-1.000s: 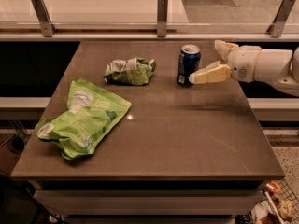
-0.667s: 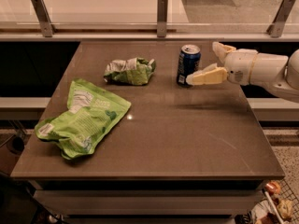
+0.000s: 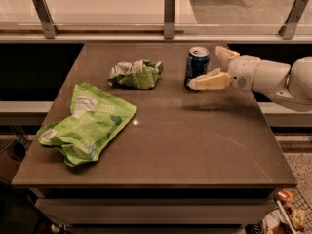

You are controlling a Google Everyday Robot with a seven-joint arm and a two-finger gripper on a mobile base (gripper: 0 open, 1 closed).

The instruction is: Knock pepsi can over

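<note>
The pepsi can point(image 3: 196, 65) is dark blue with a silver top. It stands upright at the back right of the brown table point(image 3: 195, 145). My gripper point(image 3: 204, 67) reaches in from the right on a white arm and is open. Its near finger point(image 3: 209, 81) lies low against the can's front right side, with its tip by the can's base. The far finger point(image 3: 225, 55) sits just right of the can's top. The can is partly between the two fingers.
A crumpled green-and-white snack bag point(image 3: 136, 74) lies left of the can. A larger green snack bag point(image 3: 87, 122) lies at the front left. A glass railing with metal posts point(image 3: 168, 13) runs behind the table.
My gripper has moved slightly left, closer around the can. The can still stands upright in the same spot, and the bags have not moved.
</note>
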